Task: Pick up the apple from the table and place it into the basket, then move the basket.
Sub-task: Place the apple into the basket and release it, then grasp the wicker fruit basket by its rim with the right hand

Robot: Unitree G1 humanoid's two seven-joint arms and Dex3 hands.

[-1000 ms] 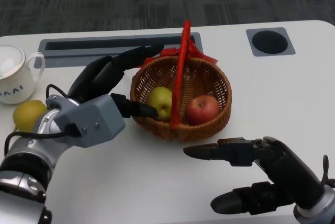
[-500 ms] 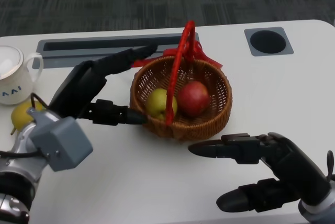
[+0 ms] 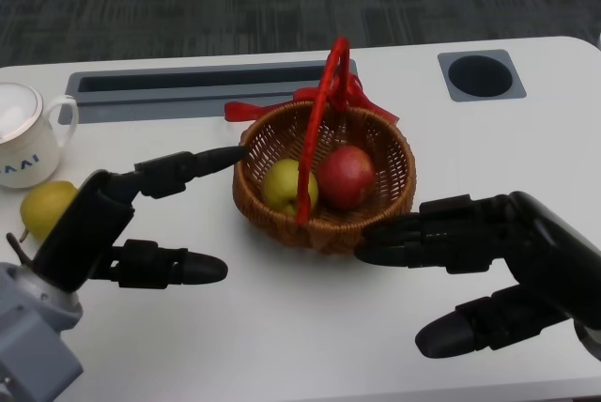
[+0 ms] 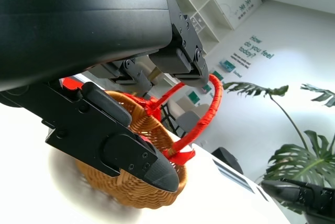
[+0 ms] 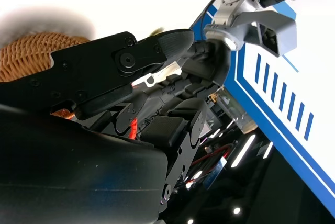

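Since the earlier frames the left hand [image 3: 113, 233] has drawn back toward the near left, away from the basket [image 3: 324, 181]; its fingers, which lay along the basket's far-left rim, are now apart from it, with only the upper fingertip reaching close to the left rim. Over the same interval the right hand [image 3: 488, 261] has advanced from the near right, and its upper fingers [image 3: 413, 231] now reach the basket's near-right wall, touching or almost touching it. The basket's red handle [image 3: 319, 125], seen nearly straight and edge-on in the first frame, now shows as an arch.

Both hands are spread and hold nothing. The red apple [image 3: 346, 177] lies inside the basket, right of the handle, beside a yellow-green fruit [image 3: 285, 186] on the left. A pear [image 3: 47, 209] and a white mug [image 3: 26, 134] stand at the table's left, well apart from the basket.

Judged from this layout, the first stage is complete: the apple is in the basket. The second stage, moving the basket, remains; the right hand appears placed to push or grasp it, though no firm hold is visible. In the left wrist view the basket [image 4: 131, 182] and its handle [image 4: 201, 114] show beyond that hand's open fingers.
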